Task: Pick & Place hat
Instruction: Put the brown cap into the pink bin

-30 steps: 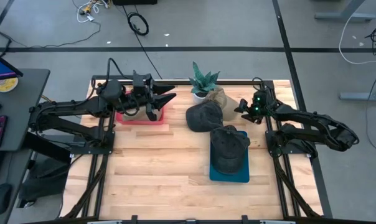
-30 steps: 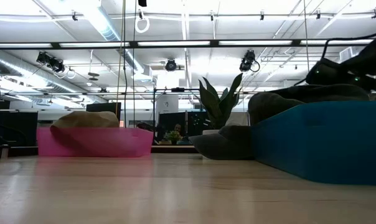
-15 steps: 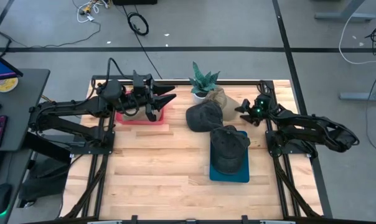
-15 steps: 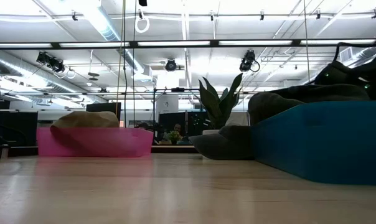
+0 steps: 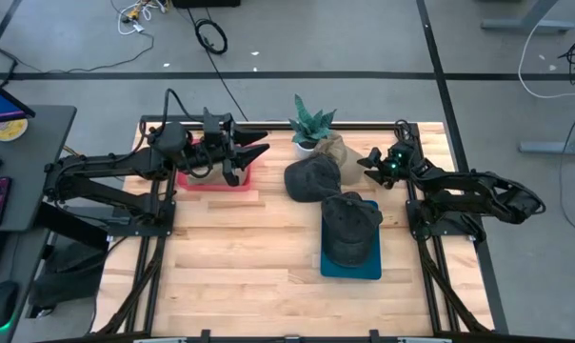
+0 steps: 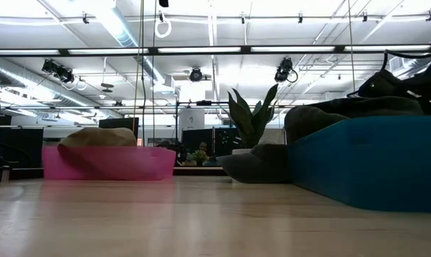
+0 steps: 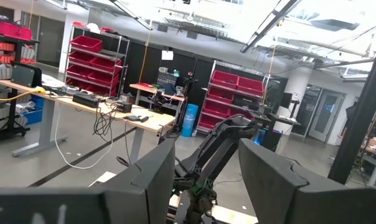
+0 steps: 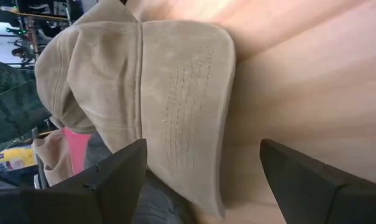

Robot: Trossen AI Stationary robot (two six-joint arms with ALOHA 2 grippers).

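R gripper [image 5: 367,163] open nr tan hat [image 8: 157,106] | no legible labels/txt

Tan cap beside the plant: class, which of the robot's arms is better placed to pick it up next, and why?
The right arm. Its open gripper points at the tan cap close by, filling its wrist view. The left gripper hangs over the pink bin, across the table.

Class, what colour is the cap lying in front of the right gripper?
Tan cap; clearest in the right wrist view.
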